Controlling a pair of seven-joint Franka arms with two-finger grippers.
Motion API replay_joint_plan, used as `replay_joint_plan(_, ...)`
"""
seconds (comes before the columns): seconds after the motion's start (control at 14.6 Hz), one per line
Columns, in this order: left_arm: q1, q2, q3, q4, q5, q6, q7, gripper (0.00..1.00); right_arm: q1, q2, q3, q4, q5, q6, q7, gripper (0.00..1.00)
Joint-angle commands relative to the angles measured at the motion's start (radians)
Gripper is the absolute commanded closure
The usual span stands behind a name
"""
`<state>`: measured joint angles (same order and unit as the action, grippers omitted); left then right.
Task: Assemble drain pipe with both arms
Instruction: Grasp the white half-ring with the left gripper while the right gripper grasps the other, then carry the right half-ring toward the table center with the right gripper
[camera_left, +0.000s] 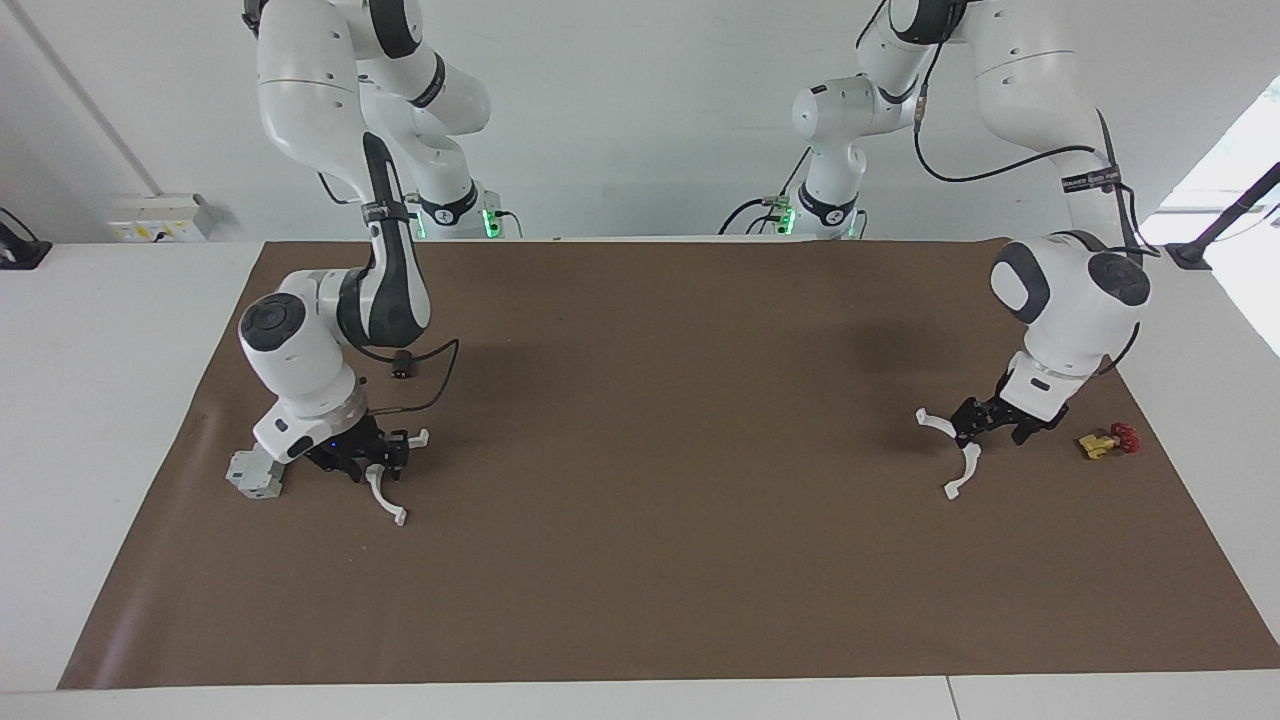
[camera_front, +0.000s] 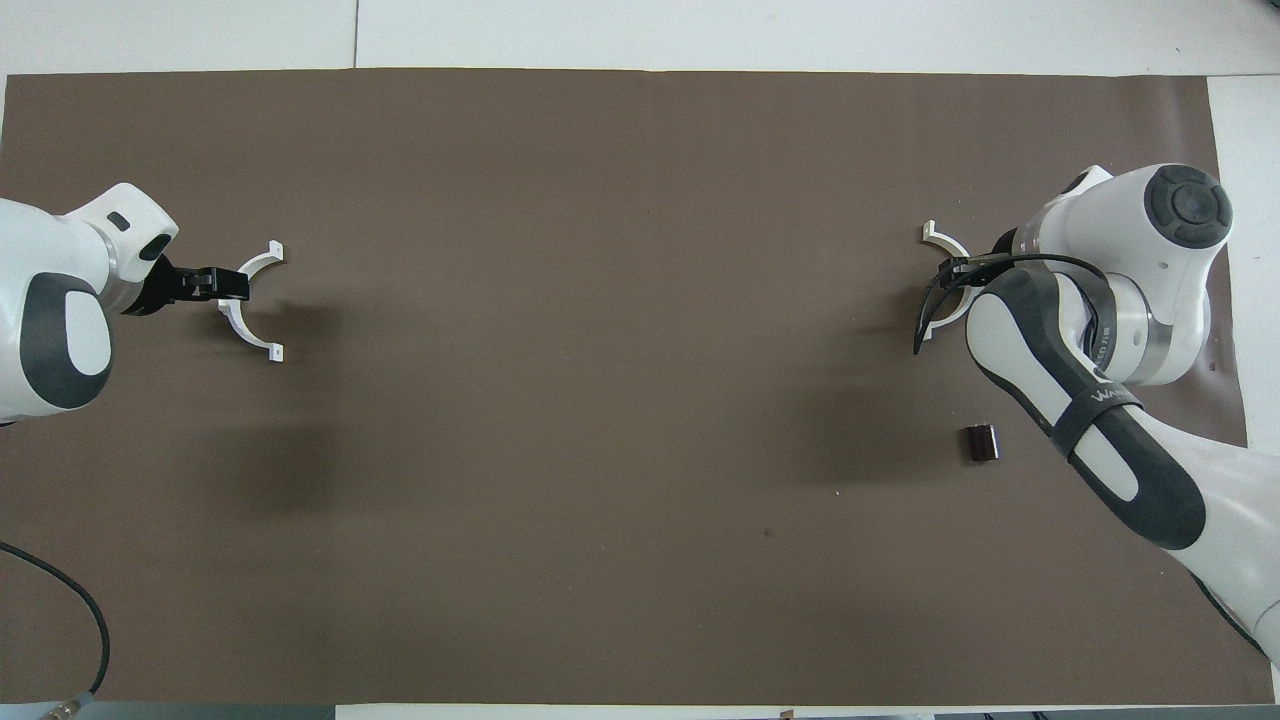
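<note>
The drain pipe lies as two separate white half-ring arcs, one at each end of the brown mat (camera_left: 640, 580). My left gripper (camera_left: 978, 428) is open at the middle of one arc (camera_left: 962, 462), low over the mat at the left arm's end. Both also show in the overhead view, the gripper (camera_front: 228, 285) and its arc (camera_front: 248, 322). My right gripper (camera_left: 385, 458) is closing on the middle of the other arc (camera_left: 384, 492), low over the mat at the right arm's end. In the overhead view this arc (camera_front: 938, 238) is partly hidden under the right arm.
A grey blocky part (camera_left: 255, 476) sits beside the right gripper, toward the mat's edge. A small dark cylinder (camera_left: 402, 362) (camera_front: 982, 442) lies nearer to the robots than the right gripper. A small yellow and red object (camera_left: 1108, 441) lies beside the left gripper.
</note>
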<state>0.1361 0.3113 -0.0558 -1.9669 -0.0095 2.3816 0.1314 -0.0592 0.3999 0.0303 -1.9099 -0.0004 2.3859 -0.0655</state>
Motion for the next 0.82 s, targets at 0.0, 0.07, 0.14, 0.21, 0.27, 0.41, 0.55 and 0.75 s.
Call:
replay_joint_plan(0.0, 0.000, 0.002, 0.002, -0.027, -0.001, 0.033, 0.014, 0.10, -0.013, 0.000, 0.007, -0.006, 0.028, 0.010, -0.043, 0.43)
replay_joint_plan(0.07, 0.003, 0.008, 0.002, -0.027, -0.001, 0.031, 0.017, 0.16, -0.011, 0.000, 0.007, -0.011, 0.028, 0.010, -0.043, 0.48)
replay_joint_plan(0.14, 0.003, 0.015, 0.002, -0.027, -0.001, 0.033, 0.017, 0.26, -0.011, -0.001, 0.007, -0.014, 0.028, 0.010, -0.043, 0.63)
replay_joint_plan(0.21, 0.002, 0.018, 0.002, -0.027, -0.001, 0.036, 0.016, 0.39, -0.010, -0.001, 0.007, -0.014, 0.028, 0.009, -0.043, 0.86)
replay_joint_plan(0.27, 0.002, 0.022, 0.002, -0.027, -0.001, 0.044, 0.016, 0.56, -0.010, -0.003, 0.007, -0.015, 0.028, 0.009, -0.043, 0.93)
replay_joint_plan(0.41, 0.000, 0.025, 0.002, -0.039, -0.001, 0.073, 0.016, 0.81, -0.008, -0.001, 0.008, -0.005, 0.027, -0.005, -0.042, 1.00)
replay_joint_plan(0.55, 0.000, 0.023, 0.002, -0.062, -0.001, 0.108, 0.016, 0.92, 0.010, 0.002, 0.025, 0.078, 0.027, -0.090, -0.031, 1.00)
replay_joint_plan(0.75, -0.004, 0.023, 0.002, -0.056, -0.001, 0.105, 0.016, 1.00, 0.154, 0.081, 0.051, 0.389, 0.007, -0.379, 0.158, 1.00)
